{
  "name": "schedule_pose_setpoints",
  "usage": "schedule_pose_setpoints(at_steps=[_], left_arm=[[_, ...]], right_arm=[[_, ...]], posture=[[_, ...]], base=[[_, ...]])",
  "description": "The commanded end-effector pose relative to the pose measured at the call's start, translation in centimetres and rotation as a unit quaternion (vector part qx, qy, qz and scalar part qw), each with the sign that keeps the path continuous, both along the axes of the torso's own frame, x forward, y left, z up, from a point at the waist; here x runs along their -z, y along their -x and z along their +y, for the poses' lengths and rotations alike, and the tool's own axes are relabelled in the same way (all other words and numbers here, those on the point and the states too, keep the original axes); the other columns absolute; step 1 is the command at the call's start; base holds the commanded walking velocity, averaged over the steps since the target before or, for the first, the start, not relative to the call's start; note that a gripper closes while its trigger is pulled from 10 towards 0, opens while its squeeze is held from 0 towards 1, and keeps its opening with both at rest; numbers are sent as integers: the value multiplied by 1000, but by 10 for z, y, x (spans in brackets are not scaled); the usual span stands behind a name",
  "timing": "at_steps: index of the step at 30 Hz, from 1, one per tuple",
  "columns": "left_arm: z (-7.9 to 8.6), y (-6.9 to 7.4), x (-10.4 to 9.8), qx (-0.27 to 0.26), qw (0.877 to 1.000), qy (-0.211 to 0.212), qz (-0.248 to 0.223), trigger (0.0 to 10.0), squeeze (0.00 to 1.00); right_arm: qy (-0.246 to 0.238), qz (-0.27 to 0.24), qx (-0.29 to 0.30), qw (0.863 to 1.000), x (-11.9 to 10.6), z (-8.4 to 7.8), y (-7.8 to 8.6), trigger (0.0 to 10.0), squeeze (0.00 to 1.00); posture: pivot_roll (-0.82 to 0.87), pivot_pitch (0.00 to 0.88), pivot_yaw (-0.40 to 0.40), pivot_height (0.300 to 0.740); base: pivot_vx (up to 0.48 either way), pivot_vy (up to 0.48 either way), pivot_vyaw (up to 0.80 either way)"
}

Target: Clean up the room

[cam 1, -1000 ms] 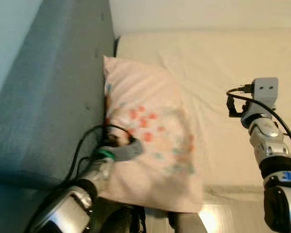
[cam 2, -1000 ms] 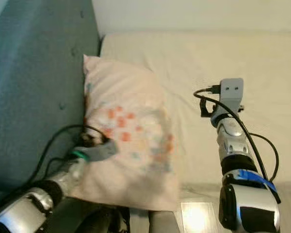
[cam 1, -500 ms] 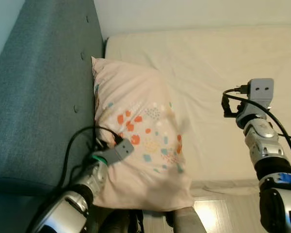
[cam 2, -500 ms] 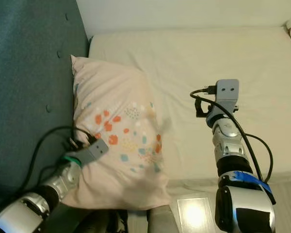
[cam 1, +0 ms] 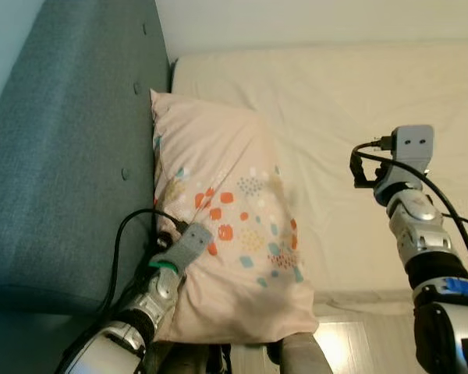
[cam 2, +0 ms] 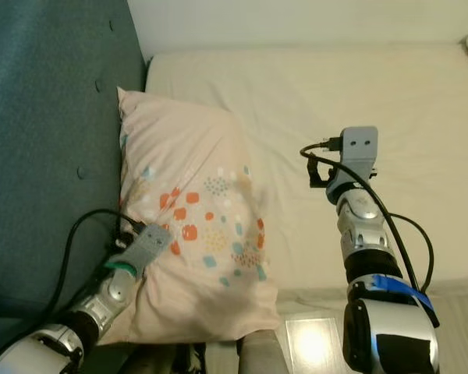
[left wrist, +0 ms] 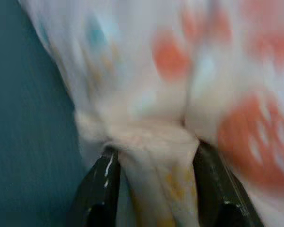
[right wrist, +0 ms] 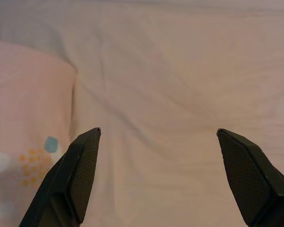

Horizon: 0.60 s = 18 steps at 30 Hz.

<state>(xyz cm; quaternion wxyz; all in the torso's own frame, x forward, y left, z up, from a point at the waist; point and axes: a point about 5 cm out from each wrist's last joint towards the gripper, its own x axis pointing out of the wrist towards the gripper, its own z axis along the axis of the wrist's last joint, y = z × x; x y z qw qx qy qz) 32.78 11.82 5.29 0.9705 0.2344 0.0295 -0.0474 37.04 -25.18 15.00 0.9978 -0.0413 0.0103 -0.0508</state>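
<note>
While left gripper (left wrist: 154,156) jaws pinch the pillow (cam 1: 226,226); right gripper (right wrist: 158,177) gapes above the mattress (cam 1: 351,101)

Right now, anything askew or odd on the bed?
The pillow lies crooked against the blue headboard, its near end hanging past the mattress edge. The left gripper pinches a bunched fold of it. The right gripper hovers open over the sheet. No damage or spills.
</note>
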Motion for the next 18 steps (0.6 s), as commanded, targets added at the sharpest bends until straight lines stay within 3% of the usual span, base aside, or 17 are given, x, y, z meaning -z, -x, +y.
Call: schedule_pose_setpoints(at_steps=[1, 5, 8, 10, 15, 16, 17, 18], left_arm=[[-1, -5, -15, 25, 999, 27, -39, 10000, 1000], [1, -7, -23, 30, 998, 22, -55, 10000, 1000], [22, -9, -23, -13, 997, -32, -64, 10000, 1000], [31, -7, -20, -33, 997, -41, -58, 10000, 1000], [47, -1, -17, -75, 995, -19, -64, 10000, 969], [52, 2, -17, -96, 993, 4, -71, 10000, 0], [52, 2, -17, -96, 993, 4, -71, 10000, 0], [58, 6, -15, -123, 989, 43, -71, 10000, 0]], right_arm=[[-5, 6, -5, 1000, 5, 3, 1, 10000, 0], [-6, 6, -4, 1000, 5, 4, 0, 10000, 0], [-7, 8, -3, 1000, 5, 3, 0, 10000, 0], [-7, 8, -3, 1000, 5, 3, 0, 10000, 0], [-8, 9, -3, 1000, 5, 4, -1, 10000, 0], [-10, 10, -4, 1000, 5, 5, -1, 10000, 0], [-10, 10, -4, 1000, 5, 5, -1, 10000, 0], [-11, 12, -6, 1000, 6, 7, -2, 10000, 0]], posture=[[-193, 190, 94, 740], [-189, 189, 95, 740], [-183, 187, 95, 740], [-181, 185, 93, 740], [-178, 179, 93, 740], [-170, 176, 91, 740], [-170, 176, 91, 740], [-168, 173, 91, 740]], base=[[0, 0, 0], [0, 0, 0], [0, 0, 0], [0, 0, 0], [0, 0, 0], [0, 0, 0], [0, 0, 0], [0, 0, 0]])
